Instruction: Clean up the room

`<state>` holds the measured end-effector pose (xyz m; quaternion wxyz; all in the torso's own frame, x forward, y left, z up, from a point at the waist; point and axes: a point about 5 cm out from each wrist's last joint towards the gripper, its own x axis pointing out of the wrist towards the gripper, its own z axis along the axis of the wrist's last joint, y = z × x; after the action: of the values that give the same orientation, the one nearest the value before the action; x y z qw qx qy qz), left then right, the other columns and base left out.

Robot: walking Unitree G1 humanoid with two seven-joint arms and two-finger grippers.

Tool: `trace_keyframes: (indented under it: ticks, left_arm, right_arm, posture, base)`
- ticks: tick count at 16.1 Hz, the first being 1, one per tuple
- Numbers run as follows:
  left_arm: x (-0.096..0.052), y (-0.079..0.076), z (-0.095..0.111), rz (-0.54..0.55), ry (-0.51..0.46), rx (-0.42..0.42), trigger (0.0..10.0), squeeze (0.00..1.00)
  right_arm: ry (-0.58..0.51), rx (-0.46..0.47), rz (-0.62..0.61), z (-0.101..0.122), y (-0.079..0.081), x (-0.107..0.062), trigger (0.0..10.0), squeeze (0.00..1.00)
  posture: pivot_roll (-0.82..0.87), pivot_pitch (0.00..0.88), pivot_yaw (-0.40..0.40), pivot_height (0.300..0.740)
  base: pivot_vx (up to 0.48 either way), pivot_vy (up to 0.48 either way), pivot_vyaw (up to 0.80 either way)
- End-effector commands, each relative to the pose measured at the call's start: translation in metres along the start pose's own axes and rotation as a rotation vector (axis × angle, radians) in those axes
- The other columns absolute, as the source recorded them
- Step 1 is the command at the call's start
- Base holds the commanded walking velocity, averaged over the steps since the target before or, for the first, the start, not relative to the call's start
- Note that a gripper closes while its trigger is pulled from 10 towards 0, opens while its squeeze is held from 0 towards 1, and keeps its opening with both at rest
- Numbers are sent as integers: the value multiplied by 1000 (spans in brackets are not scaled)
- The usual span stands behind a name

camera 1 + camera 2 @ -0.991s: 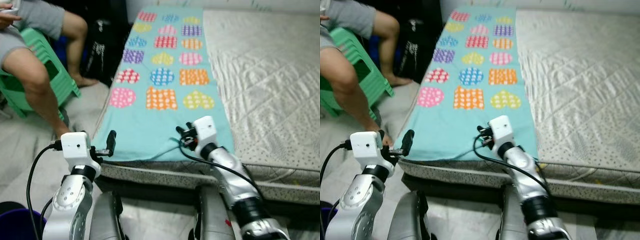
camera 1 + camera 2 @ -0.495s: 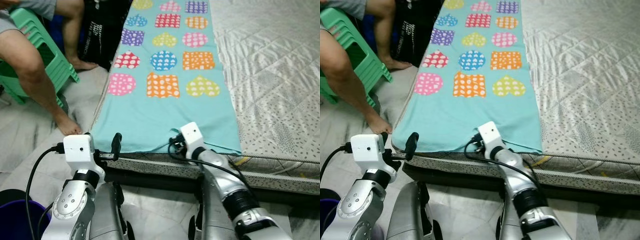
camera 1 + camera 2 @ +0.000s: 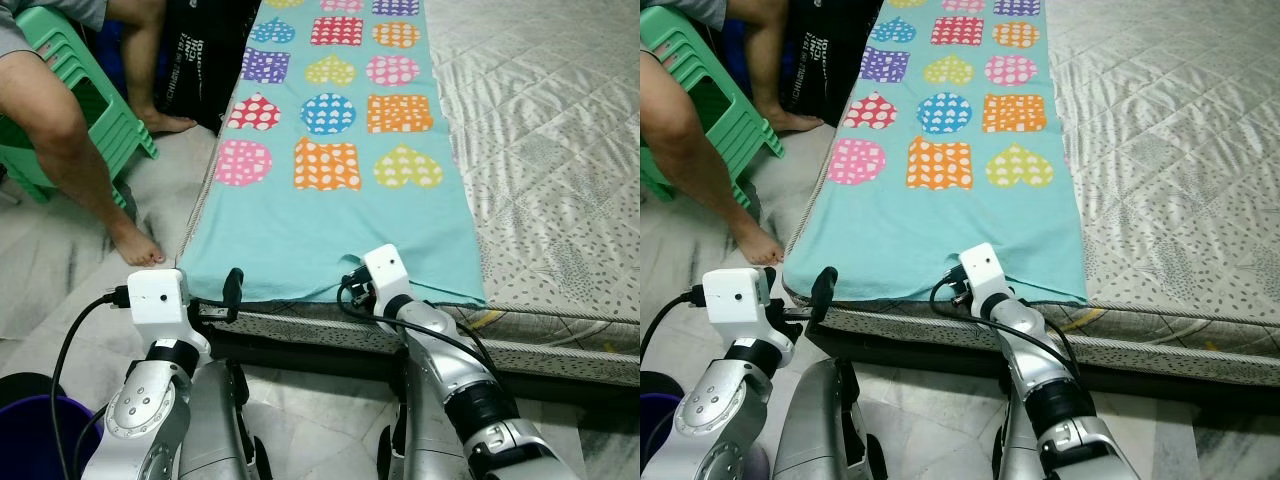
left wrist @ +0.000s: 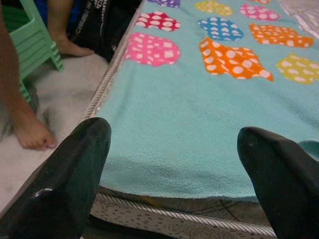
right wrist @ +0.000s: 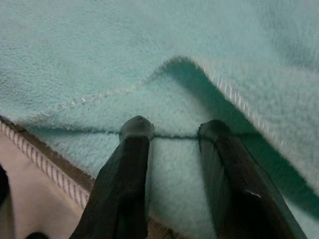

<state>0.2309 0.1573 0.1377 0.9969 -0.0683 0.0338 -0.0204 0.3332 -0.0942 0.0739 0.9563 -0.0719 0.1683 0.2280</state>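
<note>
**A:** Start at the left. What's over there?

**B:** A person's leg [image 3: 60,150] and bare foot rest on the floor beside a green stool [image 3: 85,90]. A dark bin [image 3: 40,420] stands low by the robot's left side. The left tool [image 4: 174,164] hovers off the near left corner of the bed [image 3: 560,150], fingers wide apart, nothing between them. It points along the blanket's edge, probably lined up to take that corner.

**A:** And the blanket itself?

**B:** The teal blanket [image 3: 330,200], patterned with dotted hearts and squares, lies flat along the left strip of the bed, its near hem reaching the mattress edge.

**A:** The right arm?

**B:** The right tool [image 5: 172,134] is down at the near hem, towards the blanket's right corner. Its fingers [image 5: 132,149] stand slightly apart, tips pressed against the fleece where the hem has curled up into a fold. I judge it's reaching under that lifted edge to pinch it; it hasn't clamped on it yet.

**A:** Risk?

**B:** The fleece is soft and may slide away instead of bunching between the fingers.
</note>
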Motion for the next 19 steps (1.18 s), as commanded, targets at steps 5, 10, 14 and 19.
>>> trace_keyframes:
  ticks: [5, 10, 14, 19]
  left_arm:
    - [-3, 7, -6, 36, 52, -50, 10000, 0]
    - [1, 5, -9, 25, 78, -101, 10000, 0]
    - [3, 9, -11, 48, 97, -143, 10000, 0]
    - [5, 8, -11, 39, 104, -151, 10000, 0]
  right_arm:
    - [59, 95, 139, -3, -1, -12, 10000, 0]
    - [31, 483, 112, 3, 1, -9, 10000, 0]
    - [25, 674, 106, 8, 11, -6, 10000, 0]
    - [-40, 760, -22, 16, 6, -2, 10000, 0]
  posture:
    - [-19, 215, 40, 533]
    - [-23, 207, 43, 533]
    - [-17, 195, 41, 533]
    - [-23, 187, 44, 533]
  base:
    - [0, 0, 0]
    - [0, 0, 0]
    - [0, 0, 0]
    - [0, 0, 0]
